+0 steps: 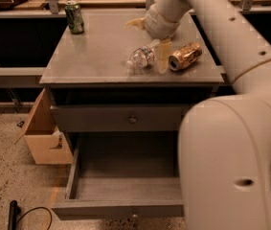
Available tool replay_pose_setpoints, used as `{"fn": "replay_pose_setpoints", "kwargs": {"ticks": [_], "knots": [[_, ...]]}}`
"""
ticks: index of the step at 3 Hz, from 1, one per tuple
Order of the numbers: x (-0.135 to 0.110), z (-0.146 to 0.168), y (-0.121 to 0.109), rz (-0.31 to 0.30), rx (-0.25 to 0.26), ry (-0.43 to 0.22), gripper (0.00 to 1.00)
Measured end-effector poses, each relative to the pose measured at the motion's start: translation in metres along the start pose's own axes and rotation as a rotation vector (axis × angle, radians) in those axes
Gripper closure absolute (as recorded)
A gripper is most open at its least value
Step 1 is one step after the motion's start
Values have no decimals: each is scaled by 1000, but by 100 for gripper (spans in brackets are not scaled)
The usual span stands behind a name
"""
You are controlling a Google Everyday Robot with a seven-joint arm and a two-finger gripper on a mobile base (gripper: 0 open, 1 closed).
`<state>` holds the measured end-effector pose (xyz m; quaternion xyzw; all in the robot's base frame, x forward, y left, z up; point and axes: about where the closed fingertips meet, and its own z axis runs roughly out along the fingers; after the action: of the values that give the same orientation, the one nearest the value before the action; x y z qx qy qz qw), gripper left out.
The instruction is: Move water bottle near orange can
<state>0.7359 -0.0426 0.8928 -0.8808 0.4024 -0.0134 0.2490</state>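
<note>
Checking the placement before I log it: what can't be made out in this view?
water bottle: its end toward the gripper is hidden beneath it, camera view.
Gap between bottle and orange can: covered by the gripper.
green can label: too small to read.
arm: cut off by right and bottom edges.

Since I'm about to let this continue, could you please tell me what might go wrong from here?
The water bottle lies on its side near the front edge of the cabinet top; a nudge could roll it off, towards the open drawer below. The hand hangs just above the bottle, with the orange can, also on its side, close beside it; a sideways move might send the can rolling away.
</note>
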Motion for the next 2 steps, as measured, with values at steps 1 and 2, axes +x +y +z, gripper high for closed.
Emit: {"fn": "replay_pose_setpoints", "kwargs": {"ticks": [1,2], "knots": [[20,-85,23,209,178,93,0],[37,-175,65,411,345,249,0]]}}
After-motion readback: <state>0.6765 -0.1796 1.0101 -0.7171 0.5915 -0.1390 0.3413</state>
